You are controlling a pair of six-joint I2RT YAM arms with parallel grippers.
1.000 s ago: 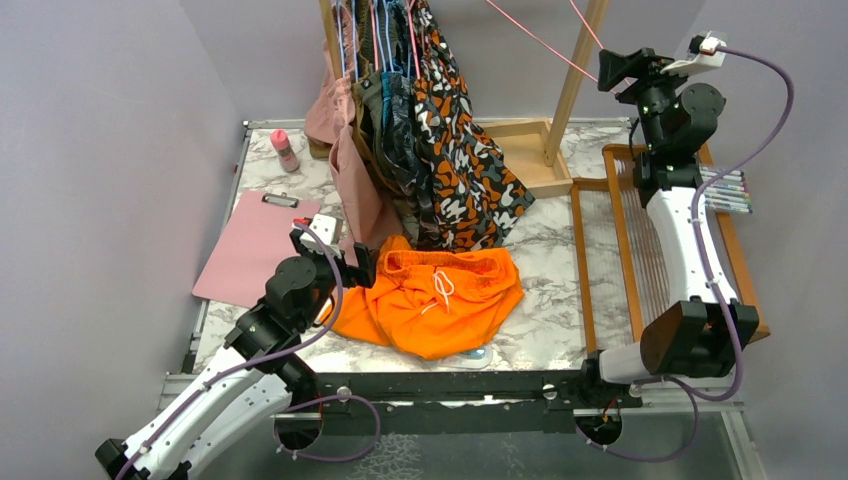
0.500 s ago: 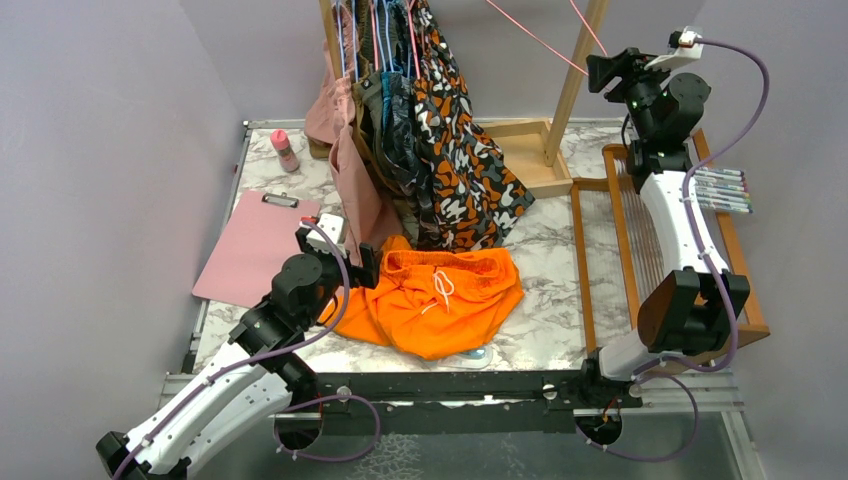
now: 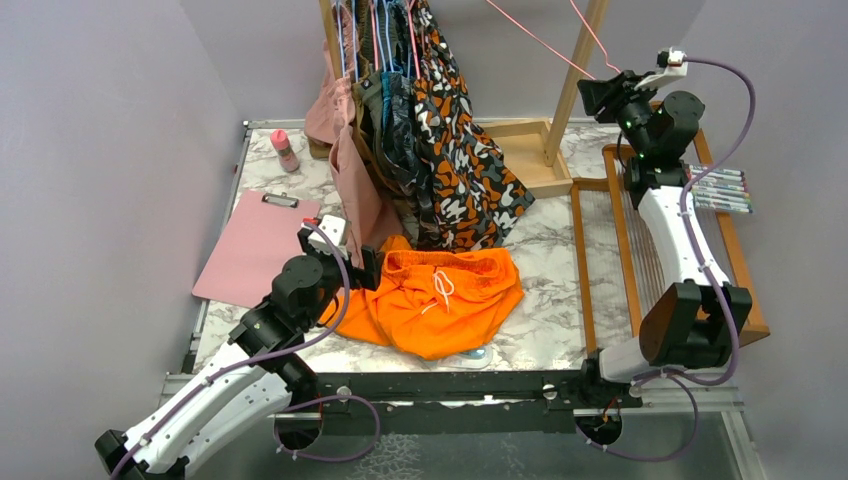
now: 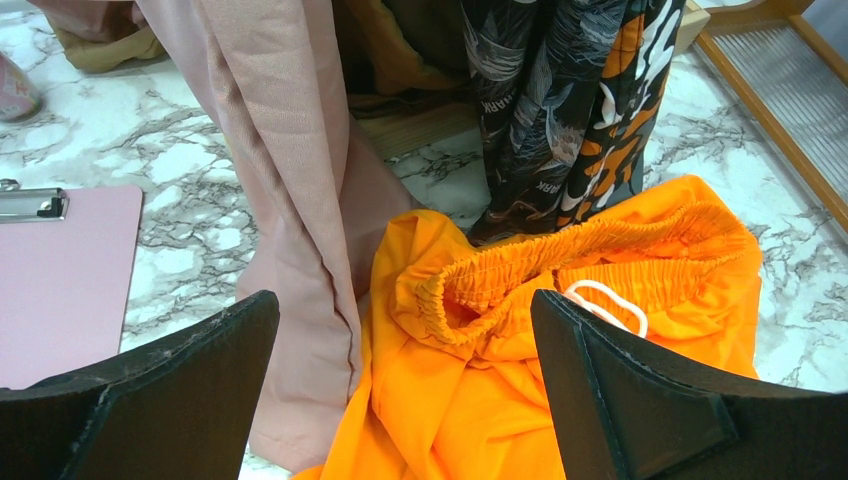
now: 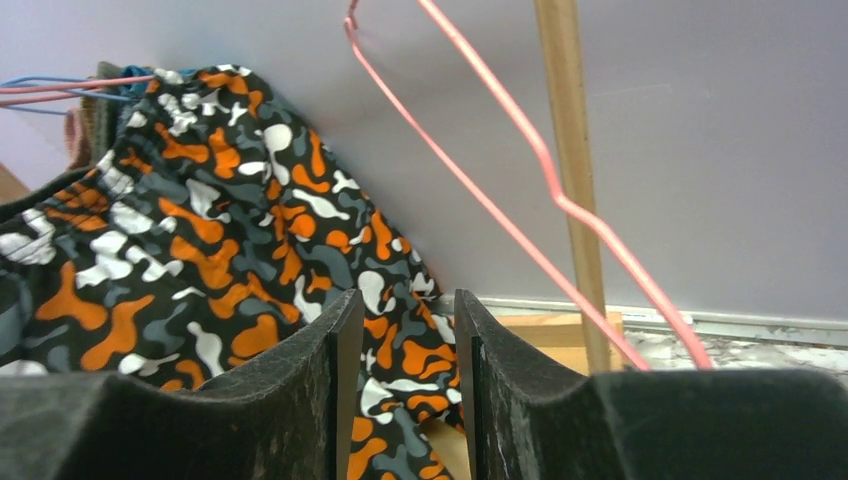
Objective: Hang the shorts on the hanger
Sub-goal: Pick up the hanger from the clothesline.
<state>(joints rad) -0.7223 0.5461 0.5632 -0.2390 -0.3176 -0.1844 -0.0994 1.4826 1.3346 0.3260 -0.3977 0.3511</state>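
Nearest, the left gripper [image 4: 405, 310] hangs with its matte black fingers spread wide, pinching nothing, just above the left end of the shorts [image 4: 520, 400]. These are smooth bright orange cloth, lying crumpled on the marble-veined table [image 3: 545, 250], with a puckered elastic waistband [image 4: 560, 255] and a loop of white drawstring [image 4: 605, 300]. Only the left wrist view shows the waistband mouth gaping open between the fingers, and a dusty pink garment [image 4: 290, 200] of fine ribbed weave hanging down to touch the shorts' left edge. A flat pink clipboard [image 4: 60, 280] lies to the left.

Farther back hangs a blotch-patterned garment [image 5: 200, 230] in orange, black and white. Up high at the right, the right gripper [image 5: 405, 300] is raised near a square wooden post [image 5: 570, 150]. Its fingers stand close together with a slim gap, and nothing sits in that gap. The hanger [image 5: 556, 200], thin pink wire with a kink, slants across the post and passes behind the right one of those fingers; whether it touches them I cannot tell. From above, the hanger [image 3: 540, 38] is well apart from the shorts [image 3: 440, 300].
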